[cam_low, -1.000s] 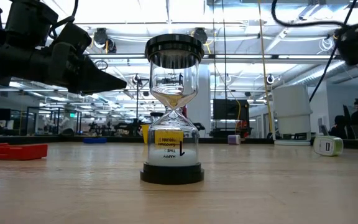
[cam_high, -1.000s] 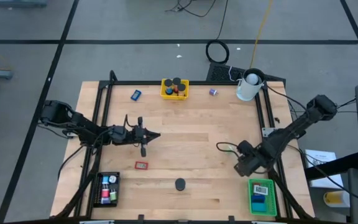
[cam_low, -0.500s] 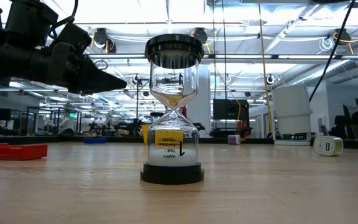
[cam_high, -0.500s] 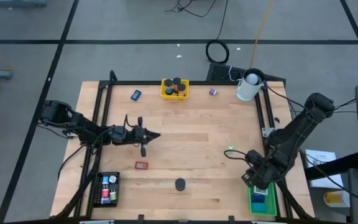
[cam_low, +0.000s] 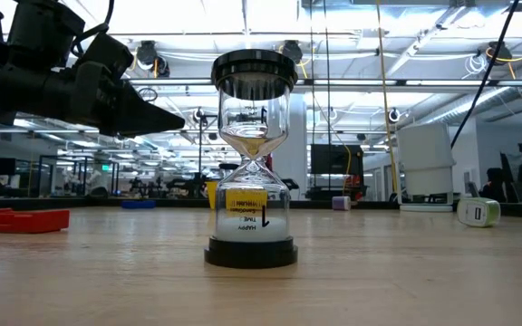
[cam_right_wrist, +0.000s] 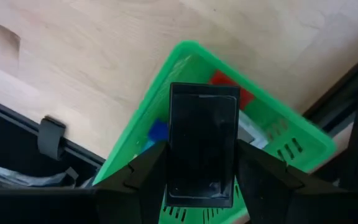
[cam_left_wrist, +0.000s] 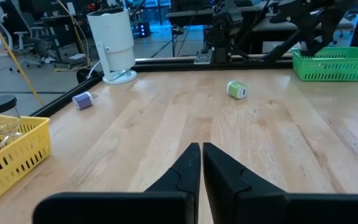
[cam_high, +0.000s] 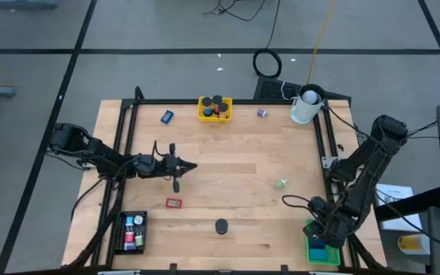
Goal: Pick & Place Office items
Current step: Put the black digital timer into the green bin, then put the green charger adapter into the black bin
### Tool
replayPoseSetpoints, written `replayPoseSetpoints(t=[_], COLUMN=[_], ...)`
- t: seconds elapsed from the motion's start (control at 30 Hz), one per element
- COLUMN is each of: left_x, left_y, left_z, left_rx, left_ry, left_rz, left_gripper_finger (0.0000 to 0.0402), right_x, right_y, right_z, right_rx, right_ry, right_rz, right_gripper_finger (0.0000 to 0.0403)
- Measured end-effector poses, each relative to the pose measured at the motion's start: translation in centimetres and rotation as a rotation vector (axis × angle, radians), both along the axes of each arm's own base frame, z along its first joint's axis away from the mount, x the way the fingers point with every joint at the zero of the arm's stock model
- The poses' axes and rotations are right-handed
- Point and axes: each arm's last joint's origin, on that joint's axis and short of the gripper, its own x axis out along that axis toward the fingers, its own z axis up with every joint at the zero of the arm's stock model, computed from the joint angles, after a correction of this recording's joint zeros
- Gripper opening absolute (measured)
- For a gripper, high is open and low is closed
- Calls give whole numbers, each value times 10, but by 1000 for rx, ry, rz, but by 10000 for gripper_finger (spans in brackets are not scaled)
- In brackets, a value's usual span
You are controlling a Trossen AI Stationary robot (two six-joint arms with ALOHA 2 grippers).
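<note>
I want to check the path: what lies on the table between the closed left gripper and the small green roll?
Nothing: in the left wrist view only bare wood runs from the shut left gripper to the green roll. The high view shows the same.

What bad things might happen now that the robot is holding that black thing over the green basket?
1. The right gripper holds a black block above the green tray, which already has red and blue items inside. If dropped, it might land on them and bounce or tip out.
2. The tray sits at the table's edge, so a nudge from the arm may push it off.
3. The hourglass stands upright alone; a passing arm might topple it.
</note>
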Motion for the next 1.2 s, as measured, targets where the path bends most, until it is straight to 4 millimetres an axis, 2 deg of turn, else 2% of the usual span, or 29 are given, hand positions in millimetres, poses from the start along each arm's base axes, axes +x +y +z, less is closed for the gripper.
replayPoseSetpoints(t=[0.27,0.53,0.8,1.03,1.2], left_x=[0,0,0,0,0], left_y=[0,0,0,0,0], left_z=[0,0,0,0,0], left_rx=[8,8,8,7,4], left_ry=[1,2,2,1,1], left_rz=[0,0,0,0,0], left_gripper_finger=[4,26,4,26,18], right_x=[-5,-1,-1,-2,-2], right_y=[15,30,31,30,30], right_z=[1,-12,-15,-15,-15], right_rx=[83,112,108,99,103], right_ry=[-7,31,69,72,59], right_rz=[-51,-42,-46,-45,-2], right_gripper_finger=[167,167,178,212,224])
